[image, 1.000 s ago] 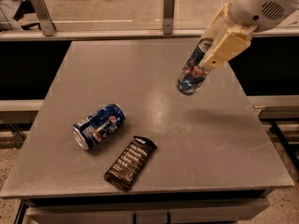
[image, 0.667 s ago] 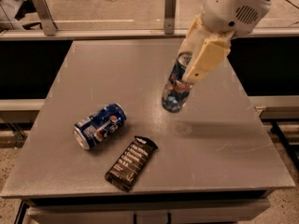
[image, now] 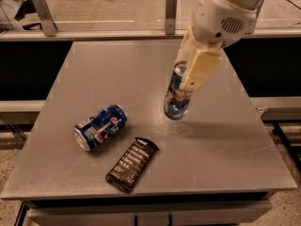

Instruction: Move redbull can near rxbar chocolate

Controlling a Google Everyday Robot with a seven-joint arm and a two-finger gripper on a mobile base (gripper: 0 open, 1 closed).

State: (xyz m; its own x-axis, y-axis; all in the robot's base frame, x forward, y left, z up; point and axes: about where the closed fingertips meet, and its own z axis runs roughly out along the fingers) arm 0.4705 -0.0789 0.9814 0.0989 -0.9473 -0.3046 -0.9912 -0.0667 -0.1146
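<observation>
My gripper (image: 187, 81) is shut on the redbull can (image: 176, 98), a slim blue-and-silver can, and holds it tilted a little above the middle of the grey table (image: 117, 65). The cream fingers (image: 201, 68) cover the can's upper right side. The rxbar chocolate (image: 131, 164), a flat dark bar with pale lettering, lies near the table's front edge, down and to the left of the can, about one can length away.
A wider dark-blue Pepsi can (image: 100, 126) lies on its side left of the bar. A rail with metal posts (image: 171, 11) runs behind the table. The table's front edge is just below the bar.
The gripper has carried the redbull can a little to the left and forward, closer to the bar. The Pepsi can and bar have not moved.
</observation>
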